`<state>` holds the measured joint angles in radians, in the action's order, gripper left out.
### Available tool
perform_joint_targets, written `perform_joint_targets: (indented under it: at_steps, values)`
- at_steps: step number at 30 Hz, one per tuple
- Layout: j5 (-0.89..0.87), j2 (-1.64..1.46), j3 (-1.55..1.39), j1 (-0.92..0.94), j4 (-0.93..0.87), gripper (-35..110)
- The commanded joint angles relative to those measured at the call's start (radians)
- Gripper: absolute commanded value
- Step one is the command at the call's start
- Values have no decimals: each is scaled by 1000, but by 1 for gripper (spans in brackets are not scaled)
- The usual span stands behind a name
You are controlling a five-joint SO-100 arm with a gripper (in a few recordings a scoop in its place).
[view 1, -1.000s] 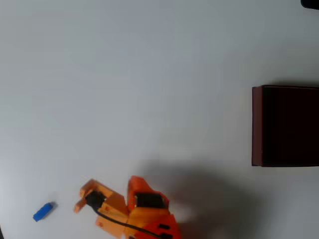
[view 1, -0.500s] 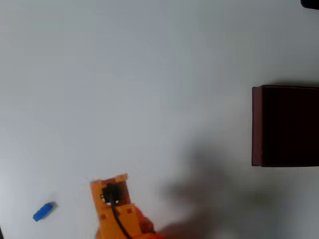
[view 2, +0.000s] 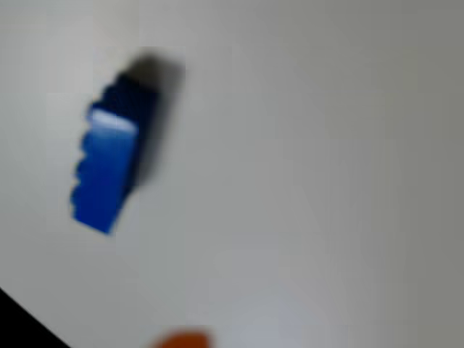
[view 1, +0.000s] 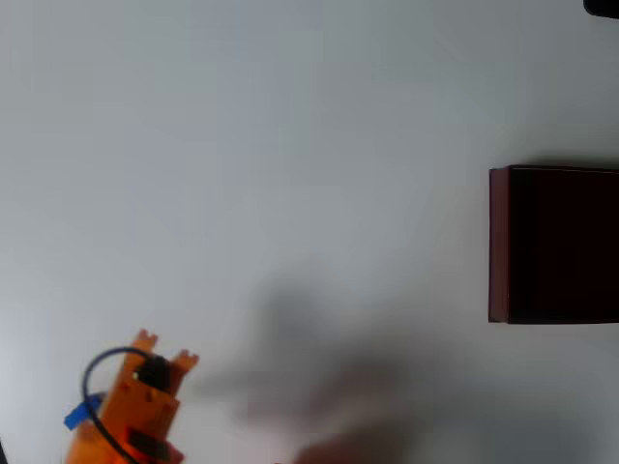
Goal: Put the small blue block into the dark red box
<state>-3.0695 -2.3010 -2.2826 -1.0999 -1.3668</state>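
The tool (view 1: pixel 162 350) has swung left over the small blue block (view 1: pixel 79 416); its opening seemingly unreadable.

small blue block (view 2: pixel 109 167): smooth, slightly glossy plastic
dark red box (view 1: pixel 499 242): matt walls
tabletop (view 1: pixel 290 145): smooth, matt, pale
gripper (view 1: pixel 161 349): orange plastic

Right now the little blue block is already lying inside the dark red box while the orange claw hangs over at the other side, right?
No. The blue block lies on the bare table, as the wrist view shows; the dark red box stands far off.
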Motion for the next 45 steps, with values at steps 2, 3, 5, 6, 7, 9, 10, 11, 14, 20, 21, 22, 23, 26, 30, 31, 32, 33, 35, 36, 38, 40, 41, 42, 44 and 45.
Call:
perform_joint_targets:
  at_steps: [2, 3, 5, 6, 7, 9, 10, 11, 14, 20, 21, 22, 23, 26, 30, 31, 32, 33, 35, 36, 38, 40, 41, 42, 44, 45]
  values:
    - [-141, 170, 118, -41, 71, 27]
    - [-152, 215, 167, -41, 55, 27]
    - [-166, 281, 244, -38, 41, 27]
    - [-170, 301, 261, -35, 51, 27]
    - [-184, 316, 264, -35, 67, 27]
    - [-201, 328, 245, -38, 101, 27]
    - [-215, 331, 233, -43, 117, 27]
    - [-233, 336, 224, -51, 129, 27]
    - [-284, 351, 213, -74, 146, 27]
    - [-383, 370, 167, -124, 204, 28]
    - [-391, 373, 155, -127, 221, 28]
    - [-400, 373, 143, -133, 236, 28]
    - [-420, 373, 133, -141, 250, 28]
    - [-451, 388, 118, -156, 282, 28]
    - [-459, 422, 95, -158, 347, 28]
    - [-462, 431, 84, -160, 370, 28]
    - [-462, 439, 75, -158, 393, 28]
    - [-462, 449, 69, -158, 411, 28]
    - [-459, 468, 61, -156, 436, 28]
    - [-459, 472, 58, -155, 445, 28]
    - [-457, 479, 46, -150, 460, 28]
    - [-446, 479, 32, -141, 480, 28]
    - [-443, 480, 28, -137, 488, 28]
    - [-440, 482, 20, -135, 499, 28]
    - [-439, 483, -3, -130, 525, 28]
    - [-442, 483, -18, -130, 546, 28]
